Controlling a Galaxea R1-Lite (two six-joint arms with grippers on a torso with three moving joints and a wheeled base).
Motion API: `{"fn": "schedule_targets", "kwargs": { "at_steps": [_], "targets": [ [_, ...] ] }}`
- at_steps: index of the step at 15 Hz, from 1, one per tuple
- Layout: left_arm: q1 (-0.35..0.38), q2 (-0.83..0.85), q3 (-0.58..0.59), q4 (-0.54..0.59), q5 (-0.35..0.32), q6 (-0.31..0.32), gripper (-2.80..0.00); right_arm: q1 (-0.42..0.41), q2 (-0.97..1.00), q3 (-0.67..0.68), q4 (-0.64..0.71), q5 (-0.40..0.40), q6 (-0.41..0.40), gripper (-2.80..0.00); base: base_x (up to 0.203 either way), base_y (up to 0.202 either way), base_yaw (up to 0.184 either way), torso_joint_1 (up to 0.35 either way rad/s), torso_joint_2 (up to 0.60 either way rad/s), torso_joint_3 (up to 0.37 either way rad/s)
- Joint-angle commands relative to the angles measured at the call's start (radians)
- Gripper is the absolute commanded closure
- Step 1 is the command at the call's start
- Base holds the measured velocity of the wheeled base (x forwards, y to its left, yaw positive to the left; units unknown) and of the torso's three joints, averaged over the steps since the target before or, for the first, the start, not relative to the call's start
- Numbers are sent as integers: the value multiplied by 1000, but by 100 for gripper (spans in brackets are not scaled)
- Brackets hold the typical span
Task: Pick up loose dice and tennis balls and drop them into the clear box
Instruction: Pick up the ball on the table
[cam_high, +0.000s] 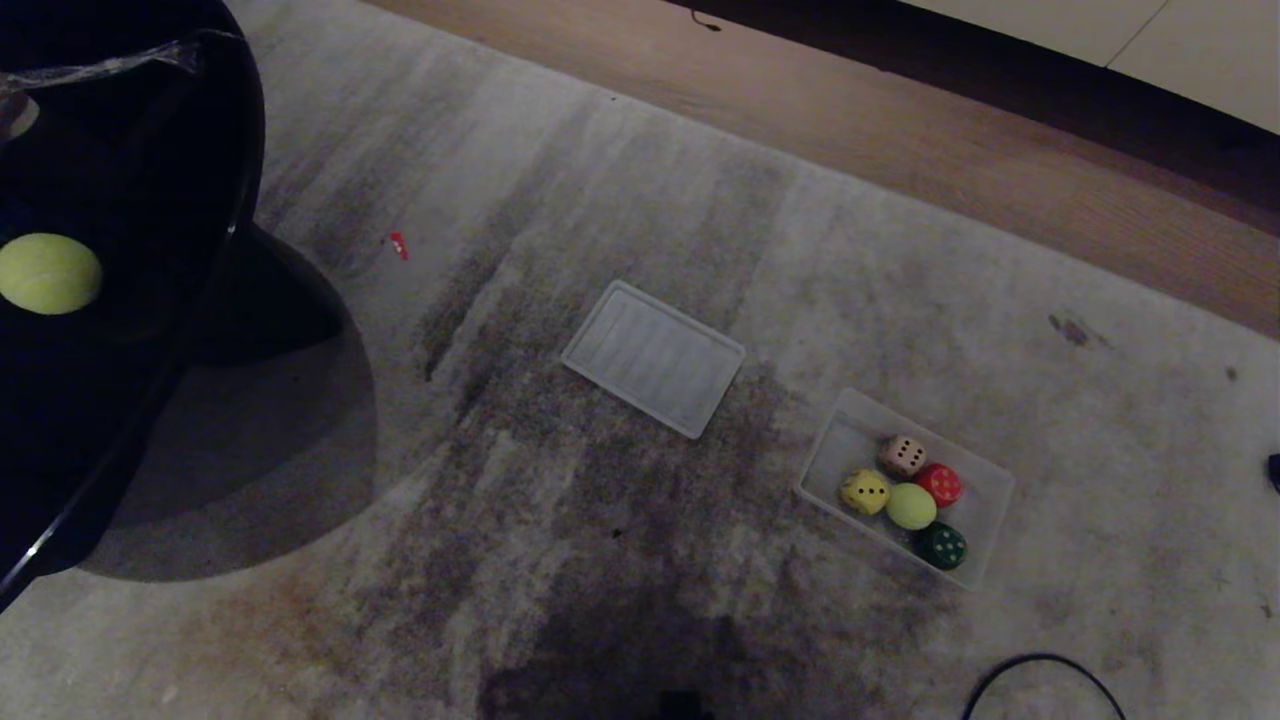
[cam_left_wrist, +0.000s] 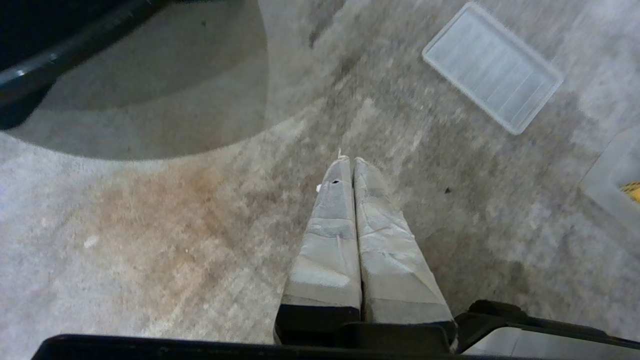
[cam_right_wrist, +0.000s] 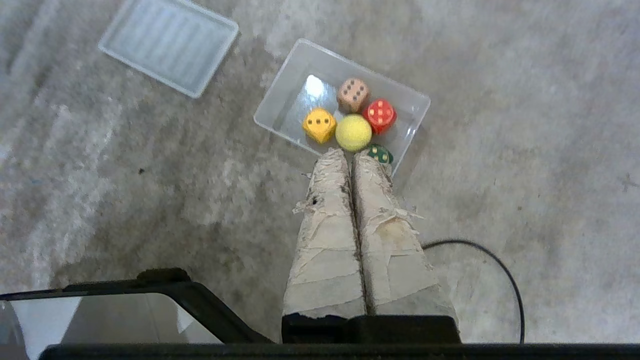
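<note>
Four dice in the clear box (cam_high: 985, 478): tan die (cam_high: 903, 455) toward the lid side, red die (cam_high: 941, 484) touching it, yellow die (cam_high: 865, 492) by the box wall nearest the lid, dark green die (cam_high: 941, 546) at the box end farthest from the lid. One tennis ball (cam_high: 911, 506) in the box too, wedged between the yellow, red and green dice. Second tennis ball (cam_high: 48, 273) well apart from the box, lying in a black chair seat (cam_high: 130, 180). Flat ribbed lid (cam_high: 653, 357) on the grey carpet (cam_high: 560, 520), near the box but not touching. Black cable (cam_high: 1040, 680) on the carpet beyond the box's green-die end. Left tool (cam_left_wrist: 349, 159) pressed together, taped fingers (cam_left_wrist: 330, 235) touching, empty, over bare carpet away from the box. Right tool (cam_right_wrist: 348, 153) likewise pressed together, empty, hanging above the box's near edge beside the green die.
</note>
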Motion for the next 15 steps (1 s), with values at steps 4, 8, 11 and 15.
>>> {"fn": "schedule_targets", "kwargs": {
  "at_steps": [4, 8, 11, 15],
  "targets": [
    [0, 1, 2, -1, 1, -1, 0, 0, 2, 8, -2, 0, 0, 0, 0, 0, 0, 3, 2, 198],
    [0, 1, 2, -1, 1, -1, 0, 0, 2, 8, -2, 0, 0, 0, 0, 0, 0, 4, 1, 199],
    [0, 1, 2, -1, 1, -1, 0, 0, 2, 8, -2, 0, -1, 0, 0, 0, 0, 1, 1, 203],
    [0, 1, 2, -1, 1, -1, 0, 0, 2, 8, -1, 0, -3, 0, 0, 0, 0, 3, 4, 203]
  ]
}}
